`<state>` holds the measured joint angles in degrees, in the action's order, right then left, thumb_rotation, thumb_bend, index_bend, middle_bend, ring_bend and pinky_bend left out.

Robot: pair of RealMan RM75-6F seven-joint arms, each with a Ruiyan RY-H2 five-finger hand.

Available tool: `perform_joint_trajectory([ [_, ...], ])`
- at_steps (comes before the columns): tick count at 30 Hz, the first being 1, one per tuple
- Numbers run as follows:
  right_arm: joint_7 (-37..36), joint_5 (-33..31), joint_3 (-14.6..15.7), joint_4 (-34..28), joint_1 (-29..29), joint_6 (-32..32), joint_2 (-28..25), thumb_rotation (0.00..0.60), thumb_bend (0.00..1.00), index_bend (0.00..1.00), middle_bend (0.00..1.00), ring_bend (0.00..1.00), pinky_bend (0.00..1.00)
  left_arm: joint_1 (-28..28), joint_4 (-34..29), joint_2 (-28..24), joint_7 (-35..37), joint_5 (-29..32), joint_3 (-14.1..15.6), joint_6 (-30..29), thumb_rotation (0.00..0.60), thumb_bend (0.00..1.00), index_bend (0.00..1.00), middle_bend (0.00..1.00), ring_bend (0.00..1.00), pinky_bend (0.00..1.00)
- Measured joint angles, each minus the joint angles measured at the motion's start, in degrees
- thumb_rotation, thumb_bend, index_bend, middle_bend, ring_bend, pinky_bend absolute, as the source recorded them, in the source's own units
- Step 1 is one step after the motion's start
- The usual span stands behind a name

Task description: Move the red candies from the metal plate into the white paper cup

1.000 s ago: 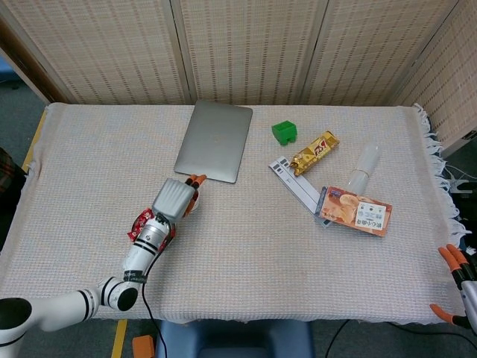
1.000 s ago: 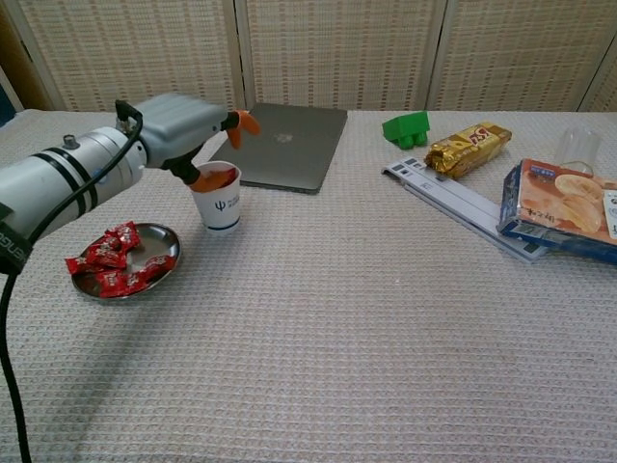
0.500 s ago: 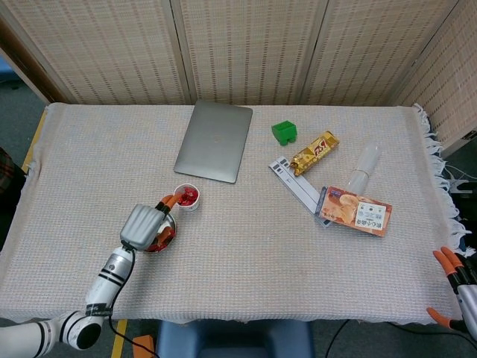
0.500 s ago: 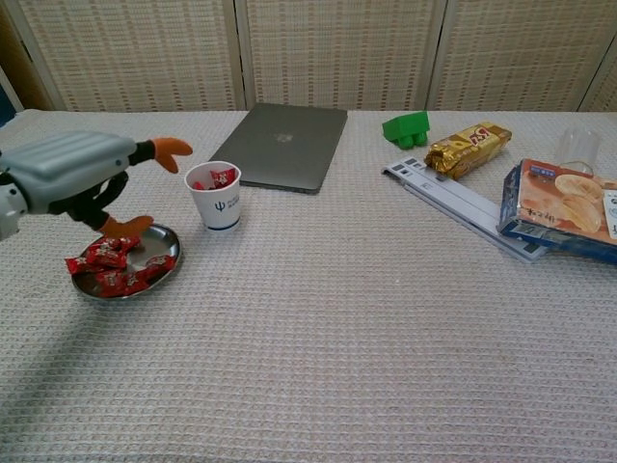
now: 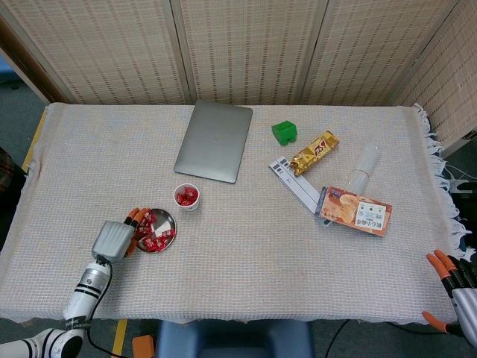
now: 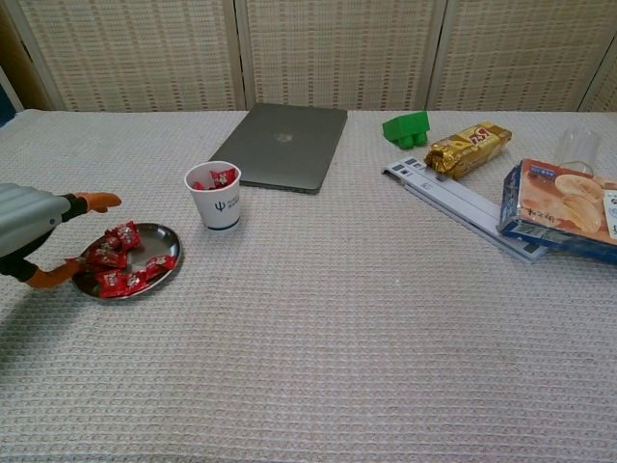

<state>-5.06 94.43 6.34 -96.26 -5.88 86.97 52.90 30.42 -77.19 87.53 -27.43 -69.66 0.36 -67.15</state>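
**Risk note: next pick from the plate**

My left hand sits at the near-left rim of the metal plate, fingers spread, holding nothing. Red candies lie heaped on the plate; some already show in the white paper cup just beyond. Likely faults: a fingertip tipping the shallow plate, wrappers slipping, or my sleeve knocking the light cup. My right hand rests off the table, fingers apart.
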Motion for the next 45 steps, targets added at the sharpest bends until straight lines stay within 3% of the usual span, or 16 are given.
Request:
perform_joint_trajectory([
  [23,0.01,-0.19,0.07,0.00,-0.02,0.10,-0.06,0.600,0.06,0.00,0.00,0.00,0.00,0.23,7.61,4.86,-1.83,-1.58,-1.55,4.25,0.600,0.39,0.26,0.29,0.73,1.00],
  [39,0.11,-0.40,0.04,-0.05,0.11,-0.10,-0.06,0.600,0.06,0.00,0.00,0.00,0.00,-0.25,9.16,6.36,-1.88,-4.15,-1.52,3.81,0.600,0.41,0.55,0.55,0.76,1.00],
  [45,-0.03,-0.37,0.09,-0.05,0.11,-0.11,-0.13,0.600,0.06,0.00,0.00,0.00,0.00,-0.34,9.75,6.83,-1.98,-4.93,-1.82,3.37,0.600,0.51,0.67,0.69,0.79,1.00],
])
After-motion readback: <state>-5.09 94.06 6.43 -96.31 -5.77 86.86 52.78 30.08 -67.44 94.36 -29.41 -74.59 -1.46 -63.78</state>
